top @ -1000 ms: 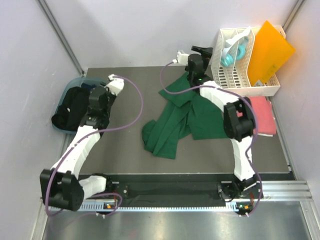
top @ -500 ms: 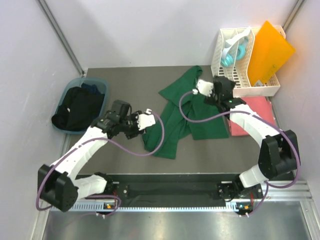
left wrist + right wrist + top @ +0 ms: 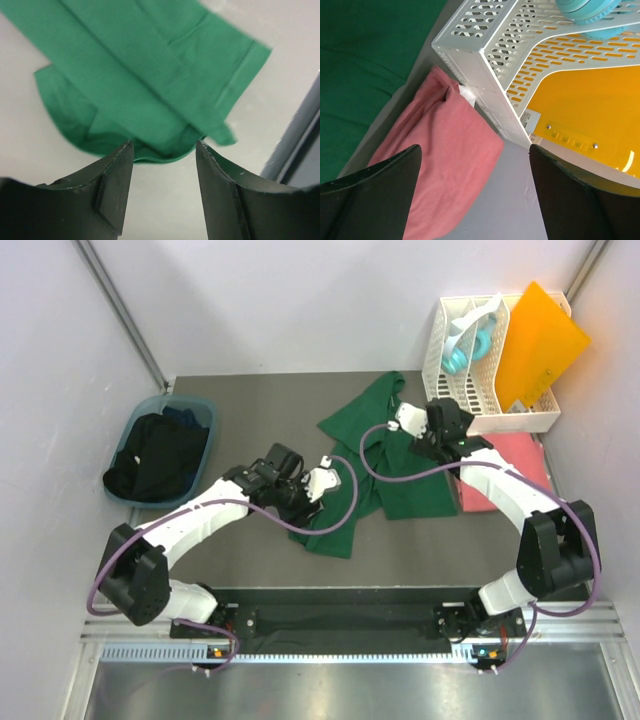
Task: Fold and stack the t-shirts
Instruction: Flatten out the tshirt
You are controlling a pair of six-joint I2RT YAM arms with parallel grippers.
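**Top view.** The green shirt (image 3: 410, 490) lies crumpled mid-worktop (image 3: 250, 410). The pink shirt (image 3: 525, 455) lies flat at the right, just near of the rack (image 3: 480, 390). Dark shirts (image 3: 160, 455) sit in a bin (image 3: 205, 410) at the left. The left tool (image 3: 318, 492) is over the green shirt's near-left part, the right tool (image 3: 432, 430) over its far-right part.

**Left wrist.** The left tool (image 3: 162, 150) is partly open and empty. The green shirt's (image 3: 150, 75) hem lies just beyond the fingertips.

**Right wrist.** The right tool (image 3: 475, 150) is wide and empty above the pink shirt (image 3: 450, 160), which touches the rack (image 3: 485, 65). The green shirt (image 3: 360, 75) lies beside it. The rack's label (image 3: 530, 118) is unreadable.
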